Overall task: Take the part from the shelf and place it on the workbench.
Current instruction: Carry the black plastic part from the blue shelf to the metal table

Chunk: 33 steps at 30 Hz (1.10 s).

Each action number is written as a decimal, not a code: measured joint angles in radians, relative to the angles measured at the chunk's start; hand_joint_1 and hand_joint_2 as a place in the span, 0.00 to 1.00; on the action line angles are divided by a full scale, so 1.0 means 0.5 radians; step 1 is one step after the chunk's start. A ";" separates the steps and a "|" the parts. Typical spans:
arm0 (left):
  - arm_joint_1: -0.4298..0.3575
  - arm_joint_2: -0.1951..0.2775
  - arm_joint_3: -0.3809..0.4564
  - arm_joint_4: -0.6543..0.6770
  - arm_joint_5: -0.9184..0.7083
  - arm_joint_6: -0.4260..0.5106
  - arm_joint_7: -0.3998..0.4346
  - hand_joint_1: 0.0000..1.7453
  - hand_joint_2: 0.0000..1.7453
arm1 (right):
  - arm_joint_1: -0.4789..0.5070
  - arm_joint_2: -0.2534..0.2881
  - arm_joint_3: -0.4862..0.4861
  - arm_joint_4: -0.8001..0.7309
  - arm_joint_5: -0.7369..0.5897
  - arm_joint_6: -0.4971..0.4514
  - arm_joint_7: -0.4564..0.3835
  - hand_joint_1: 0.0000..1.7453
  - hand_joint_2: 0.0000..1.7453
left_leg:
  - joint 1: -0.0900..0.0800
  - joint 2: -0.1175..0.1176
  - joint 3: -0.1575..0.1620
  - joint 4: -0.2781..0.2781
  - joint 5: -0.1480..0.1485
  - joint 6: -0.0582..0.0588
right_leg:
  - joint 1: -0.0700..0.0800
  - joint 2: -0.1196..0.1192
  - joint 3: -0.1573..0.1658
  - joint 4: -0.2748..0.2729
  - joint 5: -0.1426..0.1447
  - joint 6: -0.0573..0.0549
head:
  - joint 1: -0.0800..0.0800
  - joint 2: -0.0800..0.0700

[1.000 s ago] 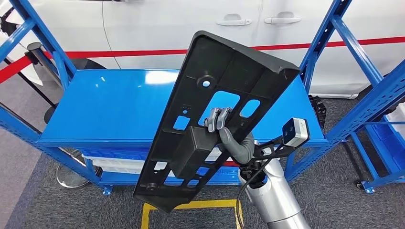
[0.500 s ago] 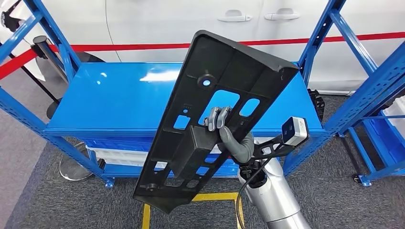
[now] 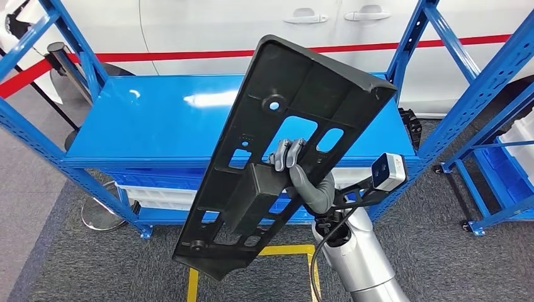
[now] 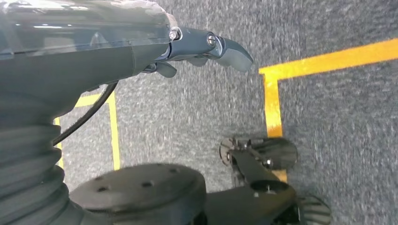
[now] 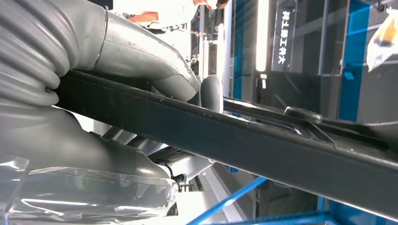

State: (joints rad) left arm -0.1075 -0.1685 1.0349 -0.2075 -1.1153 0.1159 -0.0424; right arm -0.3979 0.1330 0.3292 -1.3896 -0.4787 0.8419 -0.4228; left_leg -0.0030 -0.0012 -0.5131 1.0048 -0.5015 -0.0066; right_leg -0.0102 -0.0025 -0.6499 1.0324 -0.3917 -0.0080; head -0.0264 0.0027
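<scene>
Status: pick-up complete, placement pending.

The part (image 3: 286,151), a long black moulded panel with cut-outs, is held off every surface. It runs diagonally through the centre of the head view, upper end toward the top centre, lower end toward the bottom left of centre. It touches neither the shelf (image 3: 157,132) nor the floor.

The right hand (image 3: 301,173) grips the part near its middle. Its fingers (image 3: 284,153) hook through a cut-out, and in the right wrist view the thumb (image 5: 141,56) presses on the part's edge (image 5: 225,136) from the other side. The hold looks firm, but the part is long, so it may swing on that single grip.

The left hand (image 4: 206,47) hangs over the carpet (image 4: 328,108) with nothing in it. Its fingers are extended; the hand is open.

The blue shelf surface lies behind the part, across the middle of the head view. No workbench can be identified with certainty. Remaining: carry the part to the workbench, lower it, release.
</scene>
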 joint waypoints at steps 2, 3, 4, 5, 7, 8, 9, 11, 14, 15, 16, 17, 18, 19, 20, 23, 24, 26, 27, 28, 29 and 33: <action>0.003 0.002 0.001 0.000 -0.006 0.002 -0.008 0.00 1.00 | 0.004 0.000 -0.004 -0.006 0.003 -0.010 -0.012 1.00 1.00 | 0.000 0.003 -0.008 -0.008 0.031 0.024 | -0.005 0.000 -0.002 -0.006 0.016 0.026 | 0.000 0.000; 0.003 0.002 0.001 0.000 -0.008 0.002 -0.009 0.00 1.00 | 0.008 0.000 -0.012 -0.013 0.005 -0.020 -0.020 1.00 1.00 | 0.004 0.006 -0.013 -0.019 0.051 0.039 | -0.006 0.001 -0.012 0.010 -0.002 0.036 | 0.001 -0.001; 0.000 0.003 0.002 0.000 -0.009 0.002 -0.010 0.00 1.00 | 0.013 -0.001 -0.022 -0.023 0.006 -0.031 -0.029 1.00 1.00 | 0.010 0.010 -0.023 -0.029 0.074 0.055 | -0.006 0.003 -0.036 0.061 -0.050 0.044 | 0.004 -0.001; -0.003 0.003 0.002 0.000 -0.010 0.002 -0.010 0.00 1.00 | 0.020 -0.001 -0.035 -0.032 0.006 -0.040 -0.036 1.00 1.00 | 0.014 0.013 -0.037 -0.036 0.095 0.066 | -0.007 0.005 -0.074 0.154 -0.125 0.051 | 0.007 0.000; -0.006 0.004 0.002 0.000 -0.009 0.003 -0.011 0.00 1.00 | 0.040 -0.002 -0.059 -0.047 0.011 -0.060 -0.044 1.00 1.00 | 0.012 0.016 -0.081 -0.032 0.124 0.074 | -0.008 0.006 -0.168 0.415 -0.291 0.063 | 0.011 0.000; -0.005 0.004 0.002 0.000 -0.009 0.003 -0.010 0.00 1.00 | 0.054 -0.002 -0.071 -0.051 0.021 -0.074 -0.047 1.00 1.00 | 0.011 0.017 -0.102 -0.028 0.136 0.072 | -0.008 0.006 -0.191 0.511 -0.335 0.068 | 0.011 0.000; -0.004 0.004 0.003 0.000 -0.008 0.004 -0.010 0.00 1.00 | 0.067 -0.002 -0.080 -0.057 0.033 -0.092 -0.052 1.00 1.00 | 0.011 0.017 -0.122 -0.021 0.146 0.070 | -0.009 0.005 -0.178 0.537 -0.343 0.071 | 0.011 0.000; -0.003 0.003 0.003 0.001 -0.008 0.008 -0.009 0.00 1.00 | 0.081 -0.001 -0.098 -0.073 0.064 -0.133 -0.073 1.00 1.00 | 0.012 0.017 -0.157 -0.002 0.160 0.061 | -0.011 0.004 -0.033 0.360 -0.269 0.069 | 0.012 0.000; -0.003 0.004 0.003 0.000 -0.010 0.017 -0.010 0.00 1.00 | 0.091 0.006 -0.130 -0.117 0.094 -0.185 -0.128 1.00 1.00 | 0.006 0.015 -0.192 0.035 0.169 0.039 | -0.004 0.005 0.165 0.033 -0.194 0.038 | 0.010 0.000; -0.002 0.004 0.003 0.000 -0.011 0.020 -0.011 0.00 1.00 | 0.098 0.009 -0.143 -0.133 0.099 -0.193 -0.141 1.00 1.00 | 0.004 0.015 -0.199 0.039 0.175 0.027 | 0.001 0.006 0.171 0.011 -0.192 0.024 | 0.010 0.000; -0.001 0.005 0.003 0.000 -0.014 0.021 -0.012 0.00 1.00 | 0.106 0.012 -0.153 -0.148 0.104 -0.198 -0.149 1.00 1.00 | 0.003 0.015 -0.202 0.038 0.182 0.014 | 0.005 0.007 0.165 0.012 -0.178 0.011 | 0.009 0.000; 0.001 0.005 0.003 0.000 -0.016 0.022 -0.012 0.00 1.00 | 0.114 0.013 -0.162 -0.162 0.107 -0.205 -0.153 1.00 1.00 | 0.004 0.014 -0.206 0.036 0.189 0.001 | 0.003 0.007 0.159 0.010 -0.167 -0.004 | 0.010 0.000; 0.001 0.006 0.003 0.000 -0.021 0.022 -0.012 0.00 1.00 | 0.120 0.015 -0.169 -0.176 0.111 -0.213 -0.156 1.00 1.00 | 0.007 0.013 -0.214 0.045 0.180 -0.010 | 0.001 0.005 0.152 0.007 -0.155 -0.018 | 0.009 0.000; 0.001 0.007 0.003 0.000 -0.025 0.020 -0.011 0.00 1.00 | 0.128 0.017 -0.175 -0.191 0.113 -0.223 -0.160 1.00 1.00 | 0.009 0.012 -0.232 0.081 0.145 -0.021 | -0.003 0.003 0.142 0.002 -0.142 -0.033 | 0.008 -0.001; 0.001 0.008 0.003 0.000 -0.030 0.018 -0.010 0.00 1.00 | 0.138 0.019 -0.180 -0.207 0.114 -0.232 -0.164 1.00 1.00 | 0.013 0.011 -0.264 0.159 0.081 -0.031 | -0.007 0.000 0.129 -0.002 -0.128 -0.044 | 0.006 -0.001; -0.004 0.008 0.003 0.000 -0.039 0.010 -0.010 0.00 1.00 | 0.183 0.023 -0.196 -0.248 0.118 -0.250 -0.171 1.00 1.00 | 0.022 0.011 -0.391 0.538 -0.151 -0.055 | -0.004 -0.004 0.076 0.000 -0.090 -0.053 | 0.003 0.000; -0.006 0.008 0.003 0.000 -0.043 0.007 -0.010 0.00 1.00 | 0.201 0.023 -0.201 -0.259 0.121 -0.254 -0.172 1.00 1.00 | 0.022 0.011 -0.396 0.601 -0.178 -0.056 | -0.003 -0.004 0.059 0.002 -0.078 -0.052 | 0.003 0.000; -0.007 0.009 0.003 0.000 -0.052 -0.002 -0.009 0.00 1.00 | 0.235 0.023 -0.210 -0.285 0.134 -0.257 -0.177 1.00 1.00 | 0.022 0.011 -0.289 0.498 -0.130 -0.048 | -0.001 -0.002 0.031 0.004 -0.055 -0.048 | 0.003 0.000; -0.006 0.011 0.003 0.000 -0.056 -0.005 -0.008 0.00 1.00 | 0.247 0.023 -0.214 -0.301 0.143 -0.257 -0.180 1.00 1.00 | 0.021 0.010 -0.184 0.340 -0.078 -0.037 | -0.001 0.001 0.022 0.004 -0.044 -0.044 | 0.003 0.000; -0.007 0.015 0.003 0.000 -0.061 -0.008 -0.006 0.00 1.00 | 0.258 0.022 -0.218 -0.319 0.150 -0.254 -0.182 1.00 1.00 | 0.017 0.010 -0.092 0.190 -0.042 -0.026 | 0.001 0.003 0.015 0.004 -0.033 -0.037 | 0.004 0.000; -0.008 0.018 0.003 0.000 -0.066 -0.010 -0.005 0.00 1.00 | 0.267 0.021 -0.222 -0.336 0.156 -0.249 -0.184 1.00 1.00 | 0.011 0.010 -0.023 0.067 -0.012 -0.014 | 0.001 0.004 0.010 0.003 -0.022 -0.027 | 0.004 0.000; -0.009 0.025 0.003 0.000 -0.077 -0.010 0.011 0.00 1.00 | 0.288 0.017 -0.225 -0.386 0.163 -0.221 -0.189 1.00 1.00 | -0.003 0.013 -0.002 -0.020 0.034 0.025 | -0.007 0.001 0.004 -0.005 0.013 0.024 | 0.003 0.000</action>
State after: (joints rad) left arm -0.1120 -0.1560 1.0363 -0.2075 -1.1539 0.1110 -0.0367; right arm -0.2539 0.1416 0.2165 -1.5826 -0.3971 0.7312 -0.5174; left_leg -0.0047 0.0053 -0.5143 0.9948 -0.4845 0.0061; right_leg -0.0134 -0.0020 -0.6481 1.0297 -0.3850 0.0038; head -0.0249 0.0027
